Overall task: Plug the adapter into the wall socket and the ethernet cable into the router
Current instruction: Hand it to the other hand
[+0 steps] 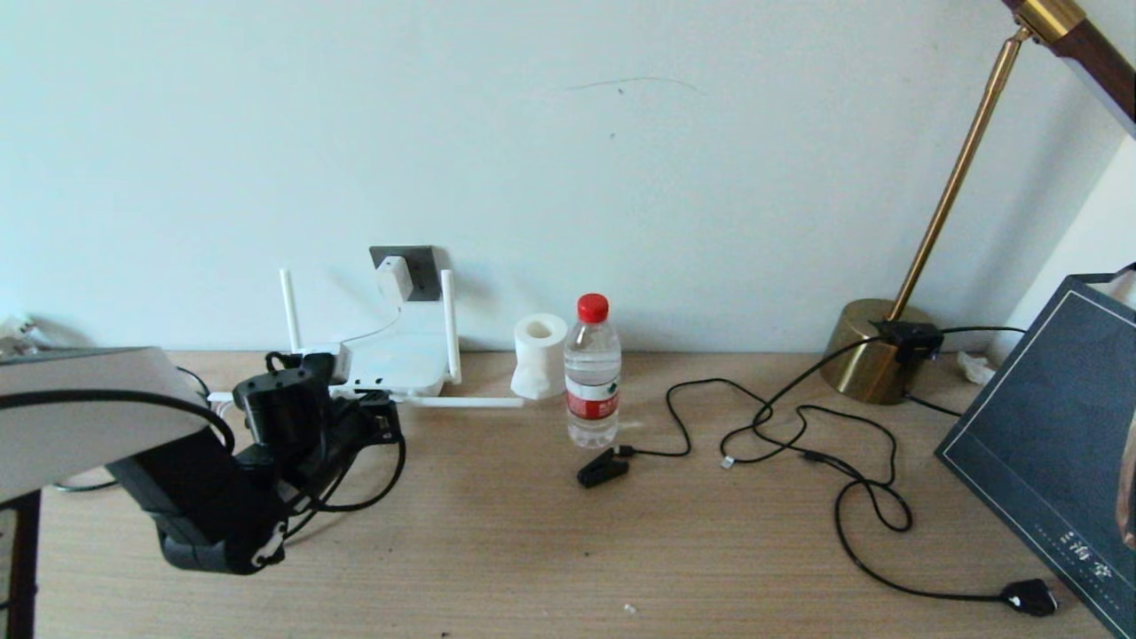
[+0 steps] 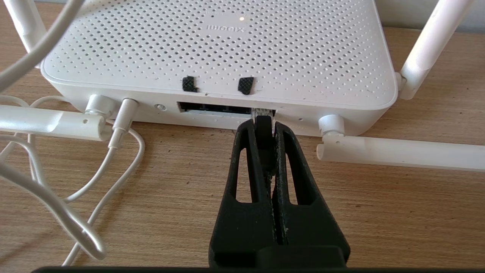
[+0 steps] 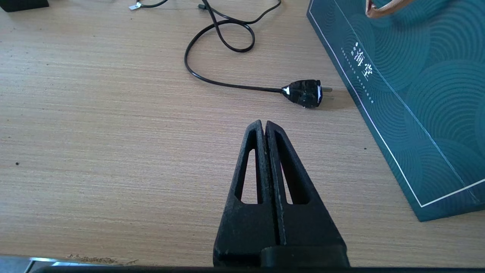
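Observation:
The white router (image 2: pixel 227 49) lies flat on the desk by the wall, its port row facing my left gripper (image 2: pixel 263 124). That gripper is shut on the black boot of the ethernet cable (image 2: pixel 264 133), and the plug's clear tip sits at the mouth of the rightmost port. In the head view the left gripper (image 1: pixel 387 424) is at the router's (image 1: pixel 399 366) front edge, with the cable (image 1: pixel 377 495) looping behind it. The white adapter (image 1: pixel 394 277) sits in the dark grey wall socket (image 1: pixel 421 266). My right gripper (image 3: pixel 264 123) hangs shut and empty over bare desk.
A tissue roll (image 1: pixel 540 355), a water bottle (image 1: pixel 592 373) and a black clip on thin wire (image 1: pixel 602 466) stand right of the router. A black cable with a chunky plug (image 3: pixel 305 93) trails from the brass lamp base (image 1: pixel 874 351). A dark teal box (image 3: pixel 416 94) lies far right.

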